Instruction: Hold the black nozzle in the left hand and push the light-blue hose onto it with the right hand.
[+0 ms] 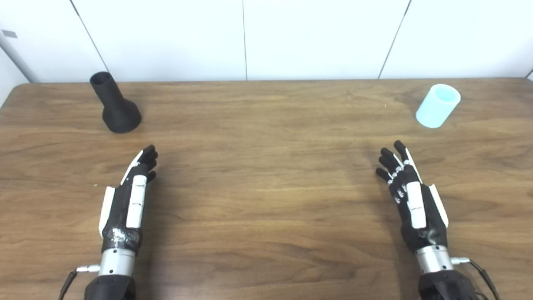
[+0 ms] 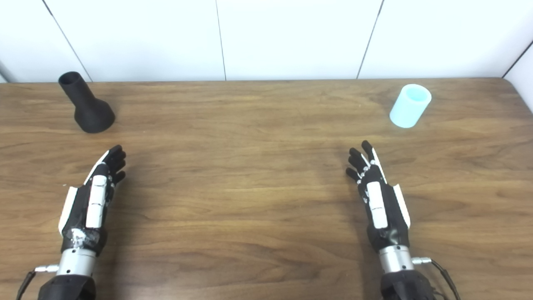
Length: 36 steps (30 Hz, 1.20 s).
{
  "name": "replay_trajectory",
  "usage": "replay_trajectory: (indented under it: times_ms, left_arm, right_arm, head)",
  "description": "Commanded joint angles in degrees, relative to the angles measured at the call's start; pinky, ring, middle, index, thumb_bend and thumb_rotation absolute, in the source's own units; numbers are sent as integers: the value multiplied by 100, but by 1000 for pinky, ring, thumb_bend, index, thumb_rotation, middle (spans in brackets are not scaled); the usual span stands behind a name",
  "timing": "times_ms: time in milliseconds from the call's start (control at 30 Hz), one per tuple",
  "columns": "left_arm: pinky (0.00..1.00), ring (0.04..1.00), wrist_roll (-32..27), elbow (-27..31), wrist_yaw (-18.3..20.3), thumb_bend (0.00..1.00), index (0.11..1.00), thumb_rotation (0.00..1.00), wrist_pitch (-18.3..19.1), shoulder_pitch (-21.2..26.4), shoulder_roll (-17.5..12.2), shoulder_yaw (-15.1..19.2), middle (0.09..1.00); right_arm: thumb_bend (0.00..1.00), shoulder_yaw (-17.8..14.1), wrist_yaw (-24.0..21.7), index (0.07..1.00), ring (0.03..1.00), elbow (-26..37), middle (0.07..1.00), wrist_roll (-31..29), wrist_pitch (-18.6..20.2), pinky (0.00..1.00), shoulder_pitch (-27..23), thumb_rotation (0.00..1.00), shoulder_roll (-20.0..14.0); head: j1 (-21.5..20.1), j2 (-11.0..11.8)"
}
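Brown wood grain covers the table (image 1: 266, 200), above which the left hand (image 1: 129, 200) and right hand (image 1: 410, 196) are held near the front edge, fingers apart, nothing grasped. Farther back, the black nozzle (image 1: 114, 104) is stood on its wide end at far left, the light-blue hose (image 1: 437, 105) upright at far right. The table's rounded left corner is seen only in the left eye view, its right corner in both.
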State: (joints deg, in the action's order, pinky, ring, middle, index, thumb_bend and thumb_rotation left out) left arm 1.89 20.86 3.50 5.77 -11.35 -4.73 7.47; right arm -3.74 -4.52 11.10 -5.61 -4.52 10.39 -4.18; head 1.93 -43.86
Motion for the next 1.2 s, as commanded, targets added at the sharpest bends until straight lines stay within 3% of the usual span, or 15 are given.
replay_trajectory:
  times_ms: [0,233,367,500,700,900,1167]
  left_arm:
    - [927,934,-36,186,21,479,916,923,-136,-408,-58,-44,918]
    - [938,934,56,113,-23,450,904,929,-237,-441,31,-133,923]
    - [926,932,211,77,-109,446,902,924,-268,-476,118,-248,920]
    - [926,933,485,49,-187,509,912,920,-277,-539,176,-414,921]
    - [963,948,656,-142,-317,539,914,894,-538,-623,264,-620,926]
    - [983,958,839,-189,-464,500,921,870,-592,-673,322,-801,938]
    - [950,963,890,-225,-618,428,929,800,-611,-690,391,-967,953]
  right_arm:
    - [598,-9,1,972,929,120,919,-38,-56,883,25,959,-25]
    - [590,-72,-31,972,928,34,919,-84,-183,881,45,976,-95]
    - [584,-141,-106,966,925,-122,917,-211,-340,887,52,965,-174]
    - [577,-195,-249,975,935,-324,926,-388,-551,907,39,964,-297]
    - [573,-230,-380,985,966,-449,947,-571,-581,978,64,998,-446]
    - [582,-247,-500,988,963,-530,946,-702,-645,959,82,997,-545]
    - [636,-277,-704,991,958,-732,948,-845,-788,945,28,985,-659]
  head:
    - [85,22]
    - [597,236]
    - [1100,526]
    - [1530,835]
    - [1899,1175]
    - [2122,1391]
    - [2323,1495]
